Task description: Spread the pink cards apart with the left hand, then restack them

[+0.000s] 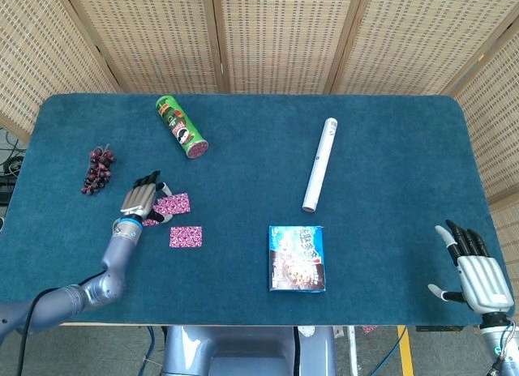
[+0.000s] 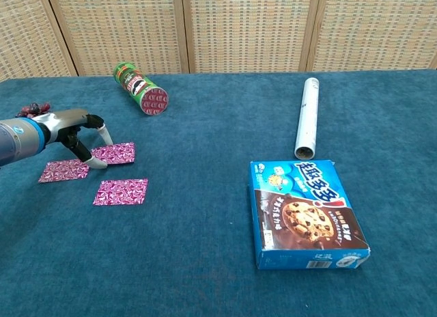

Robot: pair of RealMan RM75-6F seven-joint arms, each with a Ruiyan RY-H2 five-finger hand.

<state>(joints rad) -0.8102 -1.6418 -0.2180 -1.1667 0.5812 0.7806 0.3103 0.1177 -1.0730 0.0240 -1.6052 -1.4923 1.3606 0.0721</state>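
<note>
Three pink patterned cards lie apart on the blue table (image 1: 381, 149) at the left. In the chest view one card (image 2: 115, 153) is furthest back, one (image 2: 63, 171) is to its left, and one (image 2: 121, 192) lies nearest the front. My left hand (image 2: 74, 128) arches over the gap between the back two cards, with its fingertips (image 2: 97, 163) down at their edges and the back card held between them. The head view shows the left hand (image 1: 139, 199) beside the back card (image 1: 173, 204) and over the left card. My right hand (image 1: 474, 272) hovers past the table's front right corner, fingers spread and empty.
A green chip can (image 1: 182, 126) lies behind the cards and a bunch of dark grapes (image 1: 99, 168) sits to the left of the hand. A white tube (image 1: 319, 164) lies mid-right. A blue cookie box (image 1: 297, 258) lies flat near the front centre.
</note>
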